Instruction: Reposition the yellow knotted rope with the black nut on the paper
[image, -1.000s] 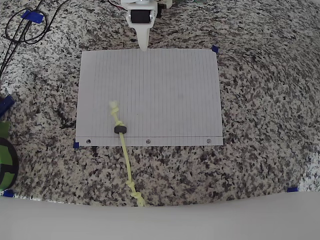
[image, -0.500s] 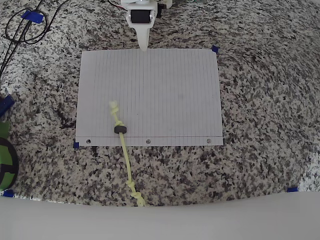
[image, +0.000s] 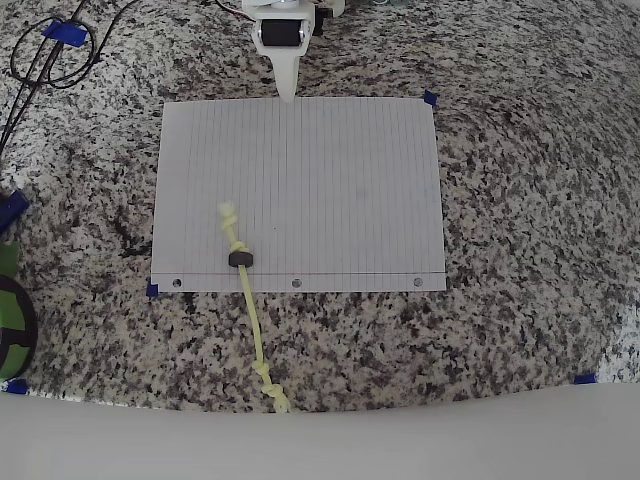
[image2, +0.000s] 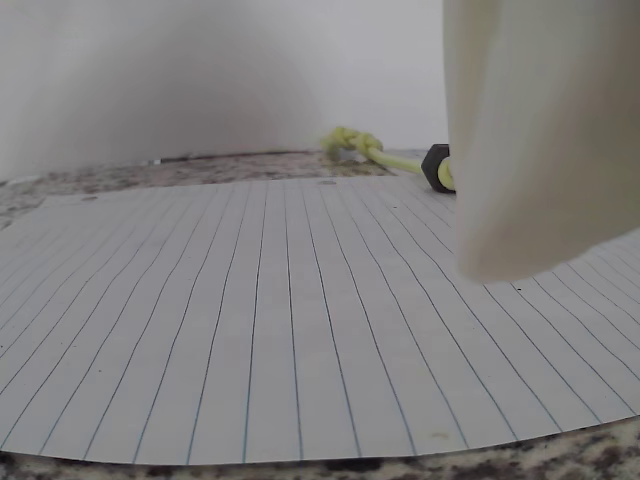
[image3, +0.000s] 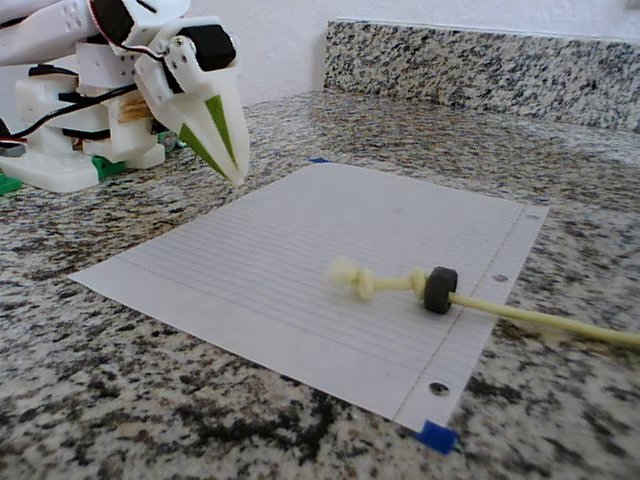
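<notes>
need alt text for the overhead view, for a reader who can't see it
A yellow knotted rope with a black nut lies half on a lined paper and half on the granite counter. The white gripper points down at the paper's far edge, holding nothing.

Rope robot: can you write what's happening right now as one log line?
gripper: fingers together, holding nothing, at paper far edge | yellow knotted rope: half off paper | black nut: on paper
</notes>
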